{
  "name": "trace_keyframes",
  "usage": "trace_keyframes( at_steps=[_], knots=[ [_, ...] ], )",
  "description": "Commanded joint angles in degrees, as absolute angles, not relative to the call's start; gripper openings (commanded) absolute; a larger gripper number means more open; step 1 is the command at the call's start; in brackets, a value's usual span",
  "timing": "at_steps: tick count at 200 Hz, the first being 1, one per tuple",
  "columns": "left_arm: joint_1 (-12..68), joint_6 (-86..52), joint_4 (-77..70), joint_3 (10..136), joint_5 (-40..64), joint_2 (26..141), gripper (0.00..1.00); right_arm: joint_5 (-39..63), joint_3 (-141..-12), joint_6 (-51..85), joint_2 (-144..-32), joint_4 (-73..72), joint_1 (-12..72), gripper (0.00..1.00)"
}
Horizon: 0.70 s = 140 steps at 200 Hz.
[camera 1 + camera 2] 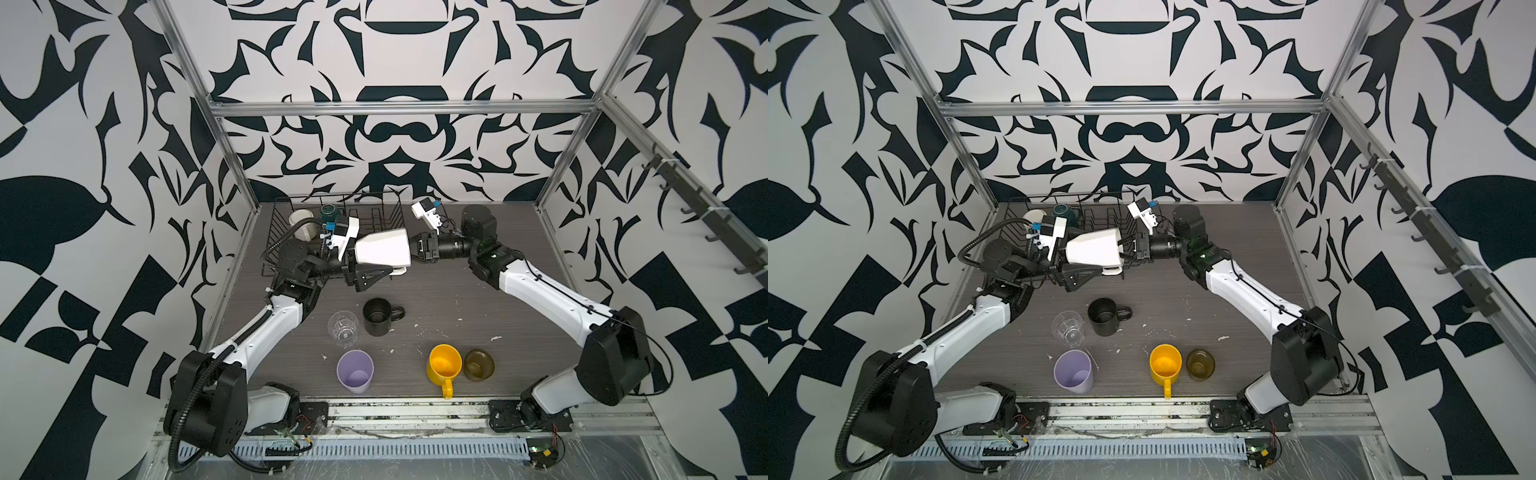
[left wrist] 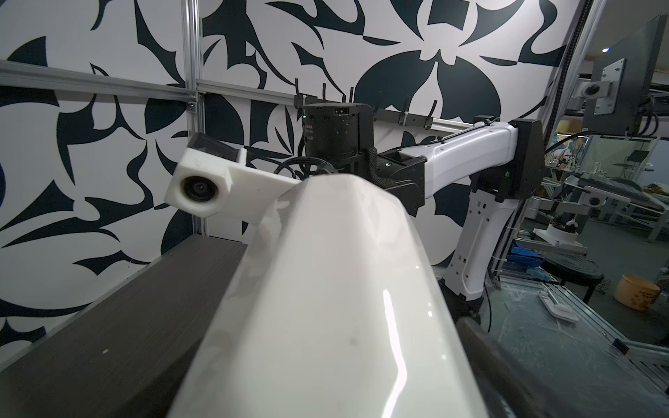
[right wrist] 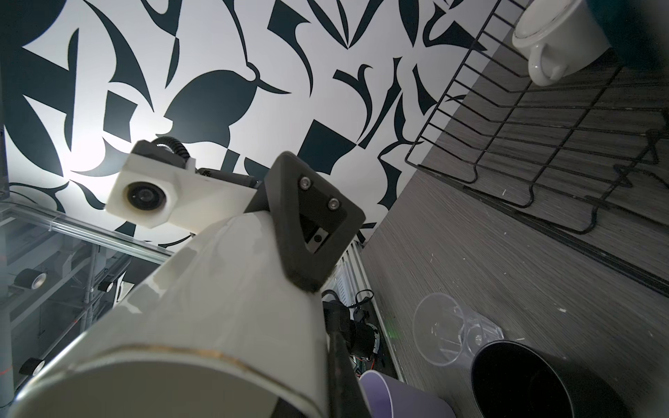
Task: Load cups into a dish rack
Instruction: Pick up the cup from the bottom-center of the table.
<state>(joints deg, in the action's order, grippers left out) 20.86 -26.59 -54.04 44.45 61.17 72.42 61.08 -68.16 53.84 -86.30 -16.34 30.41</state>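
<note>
Around my grey woodgrain table [image 1: 440, 299] I see black-and-white patterned panels [image 1: 399, 62] on three sides, aluminium framing [image 1: 399, 109], and a hook rail [image 1: 673, 166] along its right.

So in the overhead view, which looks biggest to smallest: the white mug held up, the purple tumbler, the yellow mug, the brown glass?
Largest: white mug, though raised nearer the camera.
Then: lilac tumbler and yellow mug, about alike.
Smallest: olive-brown glass.

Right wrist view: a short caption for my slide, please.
White mug held sideways over the table; dish rack with cream mug beyond.
</note>
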Motion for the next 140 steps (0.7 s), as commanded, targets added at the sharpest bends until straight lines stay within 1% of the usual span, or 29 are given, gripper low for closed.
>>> trace_keyframes(
  at_steps=[1, 17, 40, 48, 51, 64, 88, 113, 129, 140],
  knots=[
    [21.8, -27.7, -56.3, 46.6, 65.2, 72.6, 0.94, 61.9, -69.9, 55.5, -85.6, -24.7, 31.5, 0.0],
    [21.8, -27.9, -56.3, 46.7, 65.3, 72.6, 0.92, 62.1, -70.0, 55.7, -85.9, -24.9, 31.7, 0.0],
    [21.8, -28.5, -56.4, 47.2, 65.4, 72.5, 0.86, 62.1, -70.0, 55.9, -86.2, -24.9, 31.9, 0.0],
    [21.7, -29.0, -56.4, 47.4, 65.5, 72.6, 0.86, 62.0, -70.0, 55.9, -86.3, -24.9, 31.9, 0.0],
    [21.8, -29.2, -56.5, 47.4, 65.5, 72.6, 0.82, 61.9, -70.0, 55.9, -86.3, -25.0, 31.9, 0.0],
    [21.8, -29.5, -56.2, 47.9, 65.4, 72.6, 0.76, 61.8, -70.0, 55.9, -86.3, -24.9, 31.8, 0.0],
    [21.8, -29.5, -54.4, 48.6, 65.4, 72.4, 0.61, 61.3, -69.9, 55.9, -86.4, -24.9, 31.9, 0.0],
    [21.8, -29.5, -53.5, 48.9, 64.7, 71.9, 0.42, 60.9, -69.9, 56.0, -86.6, -24.7, 31.9, 0.0],
    [21.8, -29.1, -52.4, 49.1, 64.2, 71.4, 0.3, 60.6, -69.8, 55.8, -86.6, -24.3, 31.8, 0.04],
    [21.8, -28.6, -51.0, 49.4, 63.8, 71.2, 0.25, 60.3, -69.9, 55.6, -86.6, -23.6, 31.7, 0.07]
  ],
)
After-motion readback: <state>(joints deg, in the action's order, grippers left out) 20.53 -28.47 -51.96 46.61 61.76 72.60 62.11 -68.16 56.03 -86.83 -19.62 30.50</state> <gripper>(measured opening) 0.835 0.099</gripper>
